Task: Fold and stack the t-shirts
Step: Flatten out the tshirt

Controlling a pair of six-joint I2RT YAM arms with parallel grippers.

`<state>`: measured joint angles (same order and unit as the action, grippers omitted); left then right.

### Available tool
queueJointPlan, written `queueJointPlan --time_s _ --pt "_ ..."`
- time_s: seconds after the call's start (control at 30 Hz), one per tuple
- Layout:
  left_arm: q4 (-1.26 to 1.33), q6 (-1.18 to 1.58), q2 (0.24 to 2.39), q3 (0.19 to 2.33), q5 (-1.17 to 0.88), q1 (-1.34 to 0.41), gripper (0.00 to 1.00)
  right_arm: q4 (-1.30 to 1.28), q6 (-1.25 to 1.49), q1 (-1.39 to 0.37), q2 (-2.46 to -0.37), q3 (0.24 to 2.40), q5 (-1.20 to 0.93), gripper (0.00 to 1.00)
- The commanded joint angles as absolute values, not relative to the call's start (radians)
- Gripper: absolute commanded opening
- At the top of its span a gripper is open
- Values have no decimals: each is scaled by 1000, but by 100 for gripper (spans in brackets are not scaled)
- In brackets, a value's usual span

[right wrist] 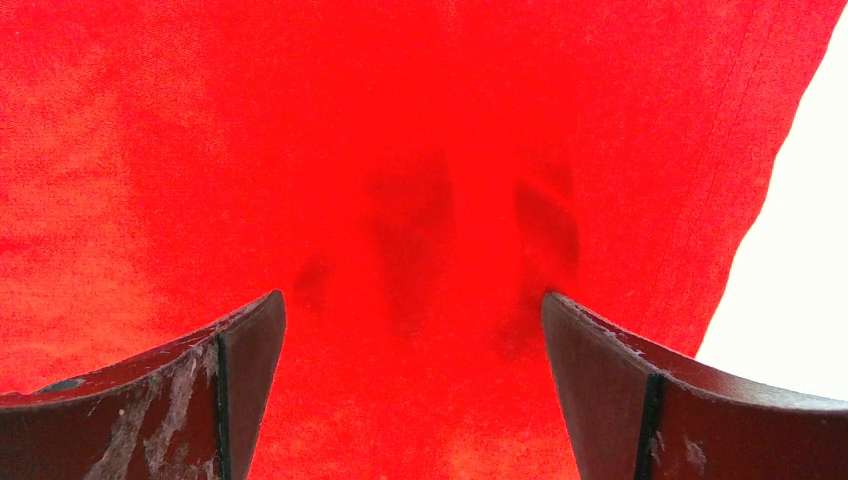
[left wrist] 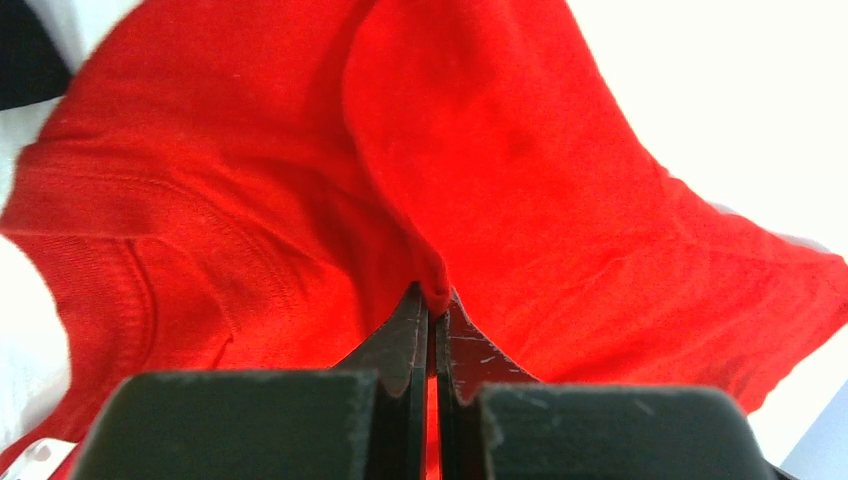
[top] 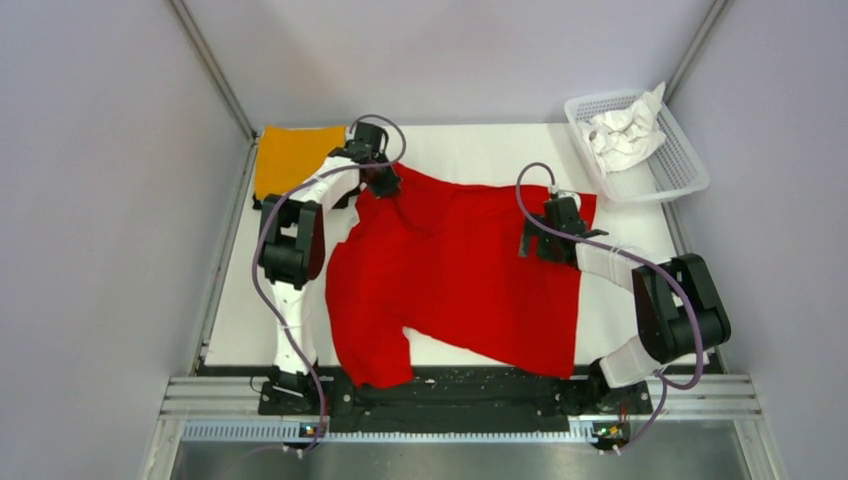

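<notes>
Red t-shirt (top: 450,270) is spread crosswise on the surface (top: 480,145), its far left edge gripped tight by the left pincer (left wrist: 432,300), its far right corner overhung by the wide-parted right pincer (right wrist: 410,310).

Plain bright red t-shirt (top: 450,280), plain orange t-shirt (top: 290,158), plain white t-shirt (top: 622,135), white mesh basket (top: 688,168), white tabletop (top: 470,148), grey walls (top: 100,200).
</notes>
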<state>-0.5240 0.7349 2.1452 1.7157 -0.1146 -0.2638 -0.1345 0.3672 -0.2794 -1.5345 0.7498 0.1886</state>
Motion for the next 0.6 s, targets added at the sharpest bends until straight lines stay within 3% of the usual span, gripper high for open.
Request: queueJointPlan --time_s 0.0,0.23,0.37,0.4,0.43,0.47,0.57 --pt "-426 770 2170 1849 -182 -267 0 -188 365 -284 -1570 759 202 98" --pt "-367 904 2431 2259 -132 -265 0 -207 369 -284 -1580 779 209 98" --pt "-245 1022 2605 2514 56 -265 1 -232 377 -283 -1582 800 202 98" --pt "-213 1050 2615 2521 99 -263 9 -236 377 -283 -1580 802 204 98" --pt "-174 1067 2613 2510 117 -259 27 -241 379 -284 -1571 801 202 98" --pt "-139 1069 2613 2504 129 -257 36 -241 380 -284 -1561 798 202 98" --pt "-87 1000 2583 2509 118 -258 79 -236 386 -283 -1531 782 194 98"
